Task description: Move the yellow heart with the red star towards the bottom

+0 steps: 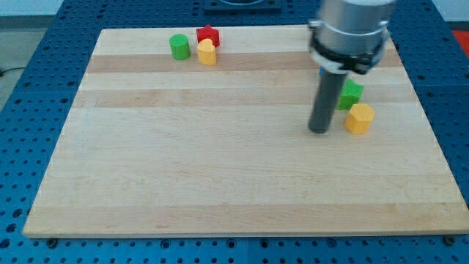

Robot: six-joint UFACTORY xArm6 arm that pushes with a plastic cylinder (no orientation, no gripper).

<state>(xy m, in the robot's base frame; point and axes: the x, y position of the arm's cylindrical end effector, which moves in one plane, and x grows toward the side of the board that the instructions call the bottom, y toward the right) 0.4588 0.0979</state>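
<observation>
My tip [319, 131] rests on bench [220, 183] at approx. 3 o'clock, no fingers fitted, holding nothing, w/ yellow heart [207, 52] touching red star [208, 34] at approx. 11 o'clock, well apart from tip.

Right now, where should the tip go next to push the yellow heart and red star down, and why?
Probably up and left, to just above the red star. My tip sits far to the view's right, beside the yellow block and green block. The yellow heart touches the star's lower edge, so a downward push could carry both.
</observation>
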